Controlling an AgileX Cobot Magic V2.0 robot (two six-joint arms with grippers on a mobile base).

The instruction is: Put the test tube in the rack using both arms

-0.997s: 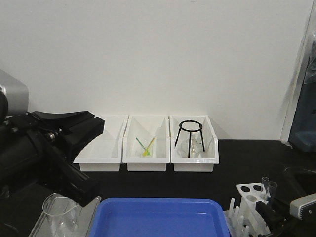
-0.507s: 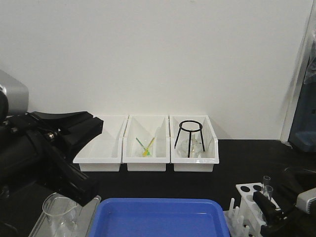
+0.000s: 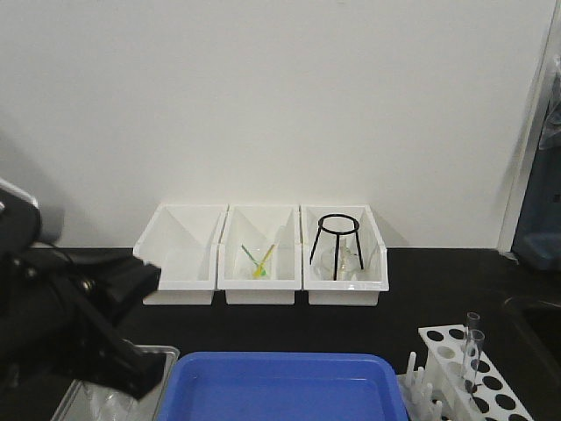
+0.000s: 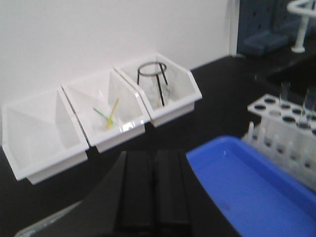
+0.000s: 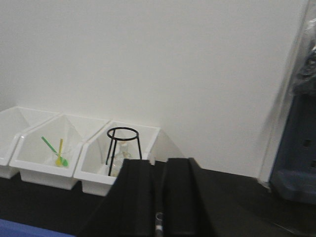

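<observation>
Test tube stands in rack, seemingly apart from left pincer.

The test tube is clear glass, the rack smooth white plastic, the tray glossy blue plastic.

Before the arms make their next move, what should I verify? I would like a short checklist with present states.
1. Nearer test tube upright in a hole of the rack: ok.
2. Right pincer away from the rack: ok, no arm near it in the front view.
3. Right pincer empty: cannot tell, something small sits low in its gap.
4. Left pincer shut, holding nothing: ok.
5. Rack standing level beside the blue tray: ok.
</observation>
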